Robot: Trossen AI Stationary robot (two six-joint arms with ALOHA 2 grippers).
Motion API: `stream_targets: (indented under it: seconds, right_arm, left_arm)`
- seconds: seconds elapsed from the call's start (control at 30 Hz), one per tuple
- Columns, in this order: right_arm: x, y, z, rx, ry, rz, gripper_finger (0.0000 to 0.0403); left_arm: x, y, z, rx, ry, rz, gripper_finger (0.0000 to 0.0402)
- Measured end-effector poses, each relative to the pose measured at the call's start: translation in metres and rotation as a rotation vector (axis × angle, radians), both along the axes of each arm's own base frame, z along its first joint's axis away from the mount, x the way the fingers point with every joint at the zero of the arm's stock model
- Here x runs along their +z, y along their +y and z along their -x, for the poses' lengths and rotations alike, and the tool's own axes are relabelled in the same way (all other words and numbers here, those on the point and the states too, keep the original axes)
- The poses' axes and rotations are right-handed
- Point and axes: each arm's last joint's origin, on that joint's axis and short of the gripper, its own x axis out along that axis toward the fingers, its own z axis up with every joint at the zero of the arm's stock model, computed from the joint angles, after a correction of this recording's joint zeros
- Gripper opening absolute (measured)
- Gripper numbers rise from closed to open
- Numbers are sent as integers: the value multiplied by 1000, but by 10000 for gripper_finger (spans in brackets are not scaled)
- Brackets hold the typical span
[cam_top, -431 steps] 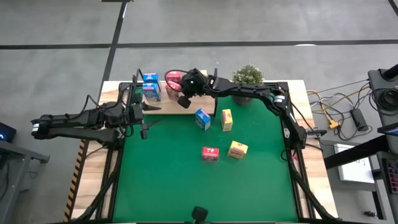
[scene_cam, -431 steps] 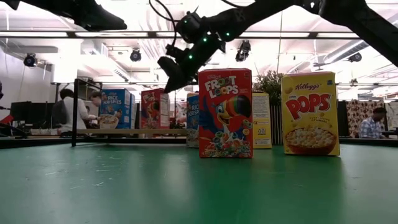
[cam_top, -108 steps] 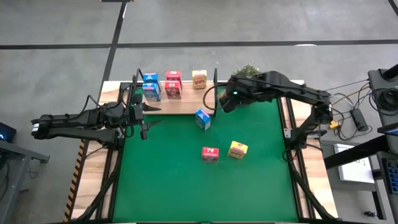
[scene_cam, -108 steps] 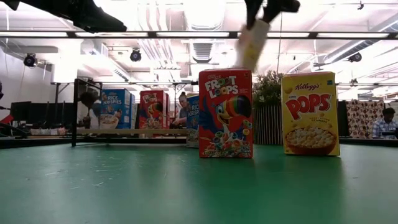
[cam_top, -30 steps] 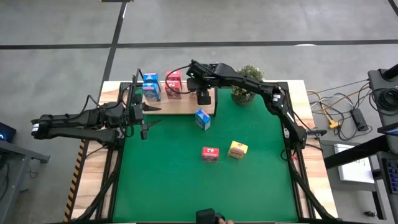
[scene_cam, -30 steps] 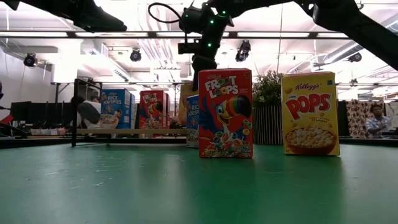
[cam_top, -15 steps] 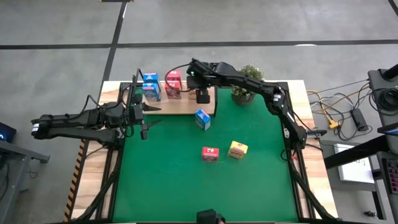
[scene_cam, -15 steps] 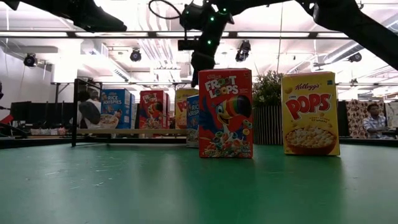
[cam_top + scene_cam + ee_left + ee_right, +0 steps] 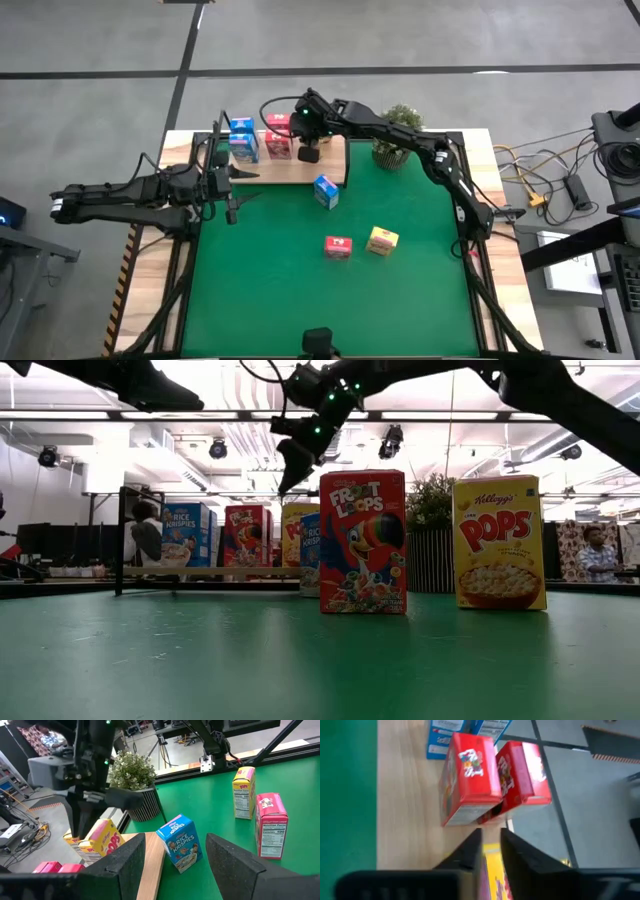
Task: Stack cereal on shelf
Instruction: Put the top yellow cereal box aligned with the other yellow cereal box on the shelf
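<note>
The wooden shelf point(image 9: 275, 172) lies along the mat's far edge. Blue boxes point(image 9: 243, 140), red boxes point(image 9: 279, 140) and two yellow boxes point(image 9: 297, 535) stand on it. The yellow boxes also show in the left wrist view point(image 9: 103, 838). My right gripper point(image 9: 308, 152) hangs tilted just above one yellow box point(image 9: 492, 870), touching nothing, fingers a narrow gap apart. A blue box point(image 9: 325, 190), a red box point(image 9: 338, 246) and a yellow box point(image 9: 382, 240) stand loose on the green mat. My left gripper point(image 9: 238, 190) waits open and empty at the shelf's left end.
A potted green plant point(image 9: 398, 125) stands just right of the shelf at the far edge. The shelf's black end frames point(image 9: 222, 135) rise at its ends. The mat's near half point(image 9: 330, 300) is bare green. People move in the room behind the table.
My right gripper has risen a little above the shelf and has tipped further from pointing straight down. The yellow boxes stay standing on the shelf.
</note>
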Motion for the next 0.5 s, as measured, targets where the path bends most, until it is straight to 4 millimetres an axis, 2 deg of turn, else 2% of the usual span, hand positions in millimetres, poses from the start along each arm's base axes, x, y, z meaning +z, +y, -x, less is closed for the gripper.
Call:
stream_targets:
  seconds: [0.1, 0.5]
  right_arm:
    - [-5, -2, -3, 13, 6, 13, 16]
    - [-20, -5, -6, 13, 53, -4, 13]
  left_arm:
    - [0, 0, 0, 0, 0, 0, 192]
    - [-1, 0, 0, 0, 8, 0, 192]
